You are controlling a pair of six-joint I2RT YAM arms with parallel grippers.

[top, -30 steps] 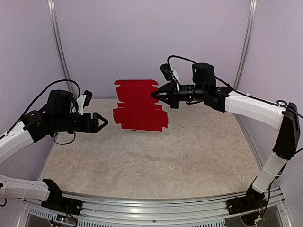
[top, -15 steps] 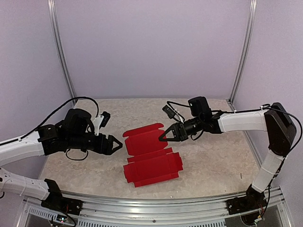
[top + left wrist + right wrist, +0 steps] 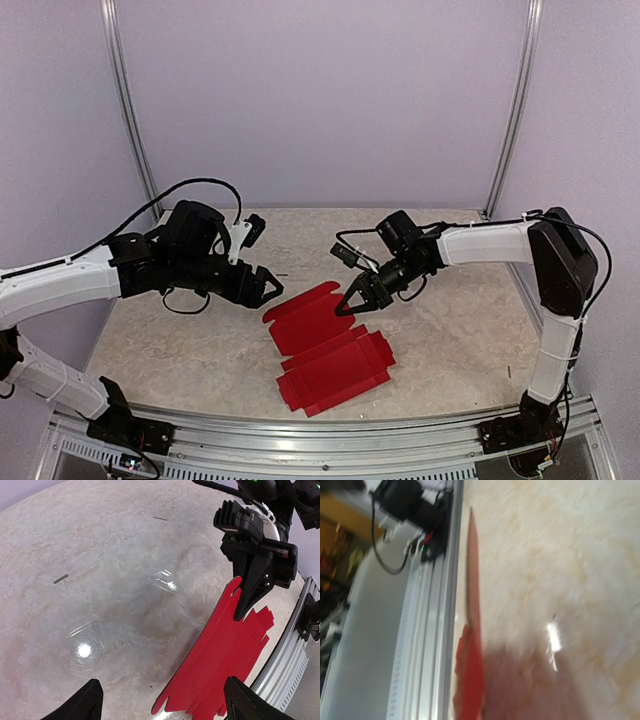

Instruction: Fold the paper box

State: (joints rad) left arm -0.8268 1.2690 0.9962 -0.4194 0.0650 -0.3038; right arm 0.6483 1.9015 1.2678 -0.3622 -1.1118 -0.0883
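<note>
- Box (image 3: 335, 360): flat red die-cut sheet held up off the worktop (image 3: 180, 340), toward 6 o'clock from its centre. No wall is raised yet, though the far panel looks slightly lifted.
- Right hand (image 3: 347, 304): fully closed, with its tips pinching the right edge of the sheet's far panel. Its wrist view is blurred and shows the card edge-on.
- Left hand (image 3: 270, 287): jaws wide and holding nothing, just off the sheet's 10 o'clock corner without touching it.
- Step, as I judge it: passing the sheet to the left hand.
  - Use the right pinch as the anchor.
  - Bring the left hand in to grip the far panel's left edge.
  - Then release the right pinch. Thin card will likely buckle if pulled off-axis.
- Surface: pale, marbled and glossy, with lamp glare. It is probably slick, so an unpinned sheet may slide.
- Room: plain lilac walls (image 3: 320, 100) and a metal rail (image 3: 330, 440) along the 6 o'clock edge.
</note>
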